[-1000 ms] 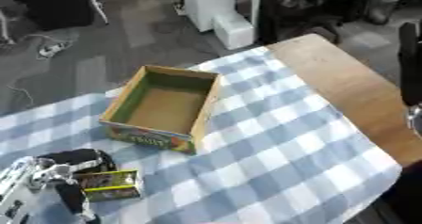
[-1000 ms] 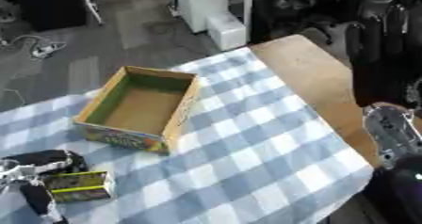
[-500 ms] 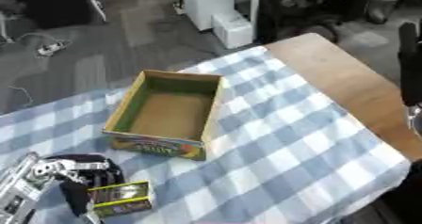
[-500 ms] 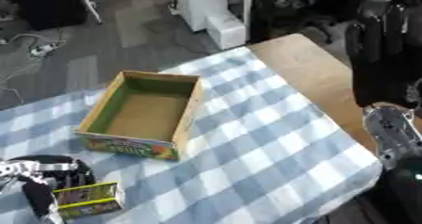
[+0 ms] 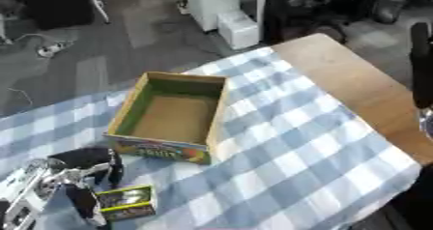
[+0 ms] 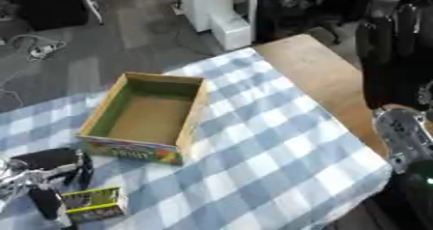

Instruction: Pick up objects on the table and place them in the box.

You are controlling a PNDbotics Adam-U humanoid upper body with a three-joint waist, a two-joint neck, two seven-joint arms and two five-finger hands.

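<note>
An open cardboard box point(image 5: 173, 118) sits on the blue-and-white checked tablecloth point(image 5: 296, 151), a little toward nine o'clock from the middle of the left eye view. Its inside walls are green, its floor is plain brown card, and nothing lies in it. The near outer wall carries a bright printed pattern of orange, green and yellow. The box lies askew, its long axis running roughly from one o'clock to seven o'clock.

At about seven o'clock from the box, near the lower left corner, the left hand point(image 5: 72, 183) reaches in over the cloth. Its black fingers point(image 5: 84, 205) are curled beside a small green-and-yellow packet point(image 5: 127, 202), with one finger along the packet's left edge and another above it. The hand is open around the packet, not yet clamped on it, and the packet rests on the cloth. The packet lies at about six o'clock from the box's near left corner, apart from the box.

The bare wooden tabletop point(image 5: 355, 89) shows where the cloth ends, toward three o'clock. In the right eye view the right arm point(image 6: 406, 137) stands at the right edge, at about four o'clock from the box and well apart from it. Whether the right hand's fingers are apart or together cannot be told.
</note>
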